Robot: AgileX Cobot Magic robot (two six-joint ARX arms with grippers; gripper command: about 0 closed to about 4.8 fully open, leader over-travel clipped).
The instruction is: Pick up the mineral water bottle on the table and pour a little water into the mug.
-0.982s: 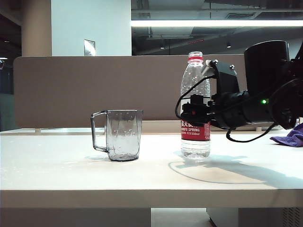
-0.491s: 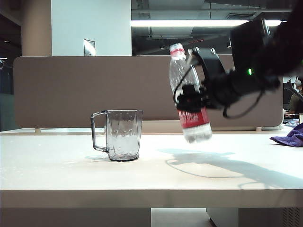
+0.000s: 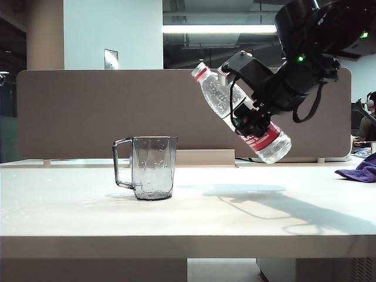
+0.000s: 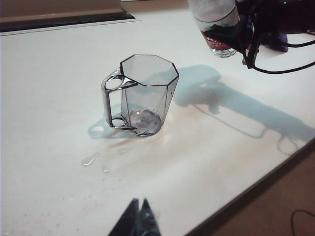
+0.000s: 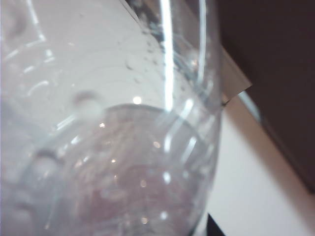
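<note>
The mineral water bottle point(image 3: 220, 100) hangs above the table point(image 3: 264, 223), tilted with its red-ringed neck up and to the left, towards the mug point(image 3: 151, 167). My right gripper point(image 3: 249, 120) is shut on its labelled middle. The bottle's mouth is to the right of the mug and higher than its rim; no stream of water shows. In the right wrist view the clear bottle point(image 5: 108, 123) fills the frame, with one dark fingertip point(image 5: 212, 228) beside it. My left gripper point(image 4: 138, 202) is shut and holds nothing, well over the table in front of the mug point(image 4: 145, 93). Drops of water point(image 4: 90, 160) lie near the mug's base.
A purple cloth point(image 3: 359, 170) lies at the table's right end. A brown partition point(image 3: 88, 111) runs behind the table. The table's front edge point(image 4: 256, 189) is close to my left gripper.
My right gripper has lifted the bottle off the table, carried it up, and tipped its neck towards the mug. The mug has not moved.
</note>
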